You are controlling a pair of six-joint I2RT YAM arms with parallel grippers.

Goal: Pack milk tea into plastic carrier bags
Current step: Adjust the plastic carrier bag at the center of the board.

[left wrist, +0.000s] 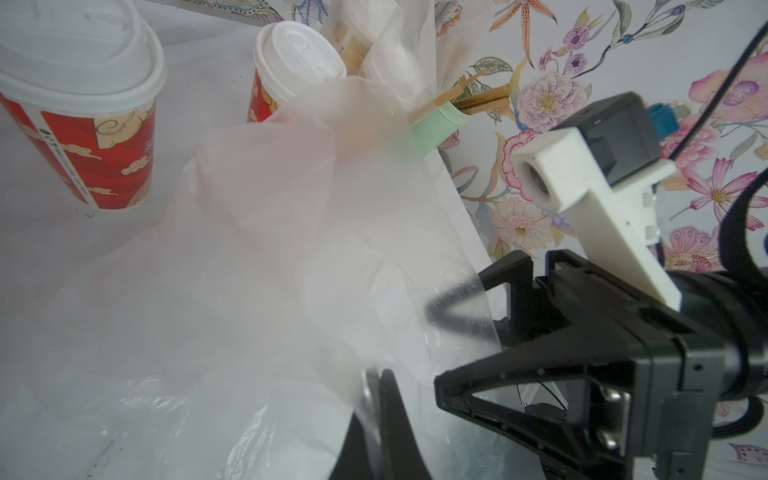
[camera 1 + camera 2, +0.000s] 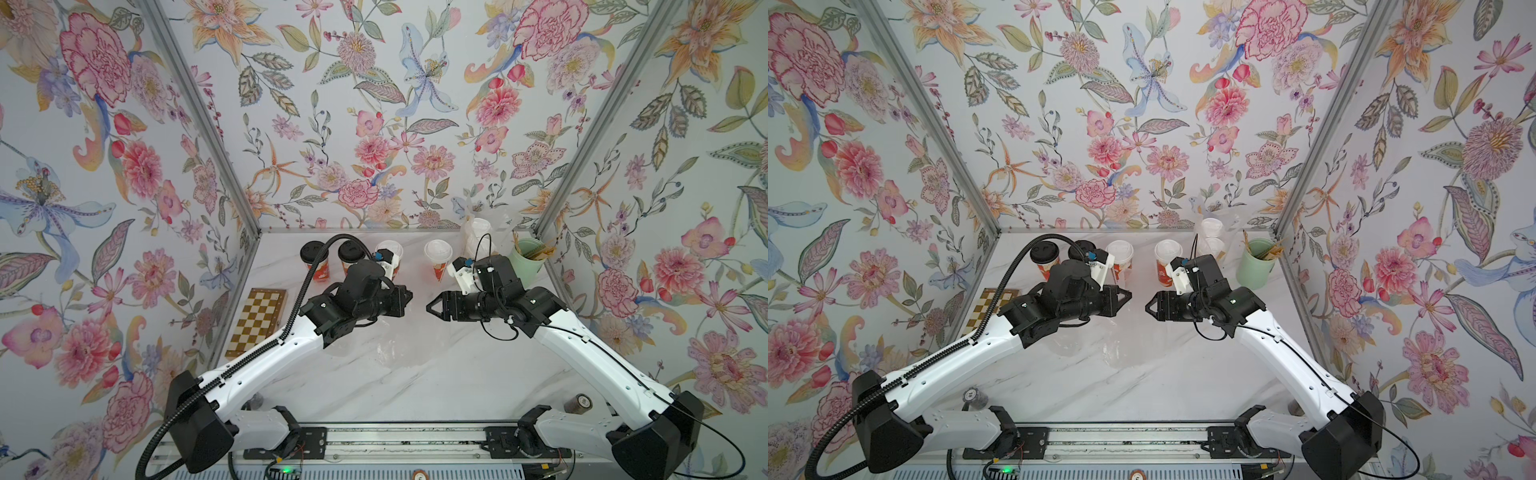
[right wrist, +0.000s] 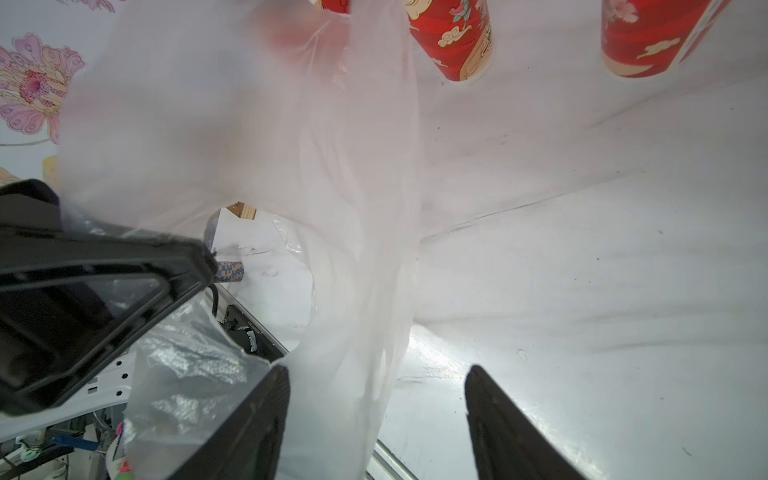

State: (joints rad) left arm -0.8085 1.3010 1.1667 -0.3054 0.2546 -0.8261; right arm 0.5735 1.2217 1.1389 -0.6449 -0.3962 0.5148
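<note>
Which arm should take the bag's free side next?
Right, likely: the left gripper is shut on the plastic carrier bag, while the right gripper is open with bag film hanging between its jaws.

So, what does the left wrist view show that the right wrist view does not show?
Only the left wrist view: white cup lids, the mint-green cup and the open right gripper seen from outside. Only the right wrist view: the left gripper seen from outside, shut on the plastic bag, and a small checkered cylinder. Both: that bag, red cups, the white table.
</note>
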